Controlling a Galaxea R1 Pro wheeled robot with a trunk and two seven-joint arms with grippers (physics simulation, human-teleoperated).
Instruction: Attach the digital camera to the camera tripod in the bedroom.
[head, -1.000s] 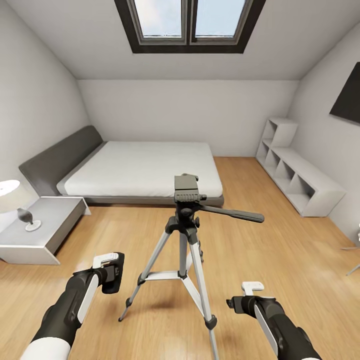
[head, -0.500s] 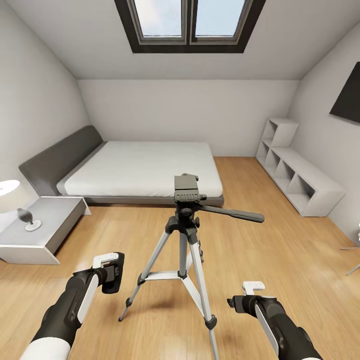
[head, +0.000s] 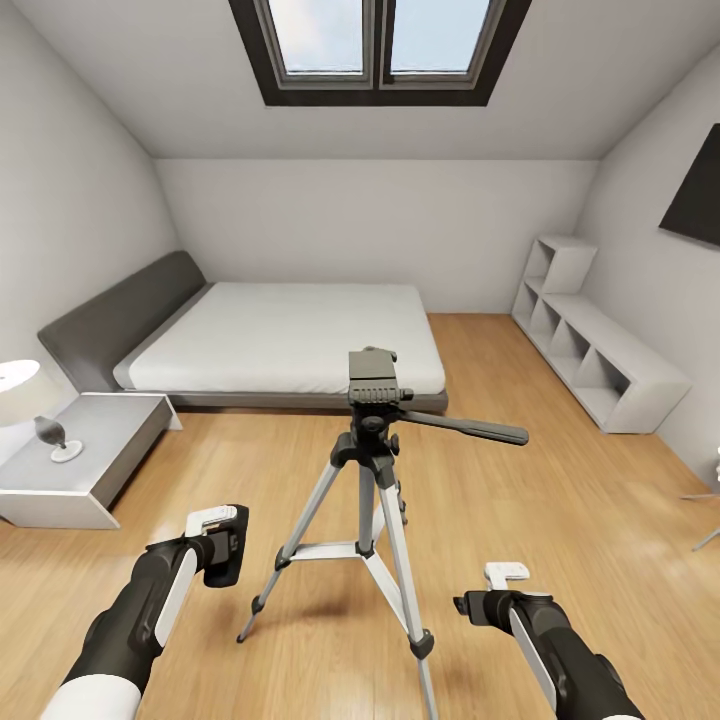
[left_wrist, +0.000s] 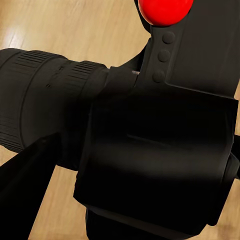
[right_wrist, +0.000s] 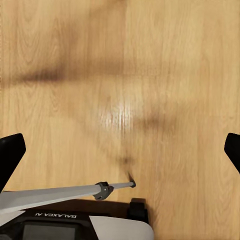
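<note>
Digital camera, red-buttoned, clamped in left hand; right hand spread over floor.

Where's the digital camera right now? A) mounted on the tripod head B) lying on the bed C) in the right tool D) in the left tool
D: the left wrist view has the digital camera close up against the tool, lens and red button visible, and the head view shows a black body at the left tool, while the camera tripod head is bare and the right tool is open over bare floor.
</note>
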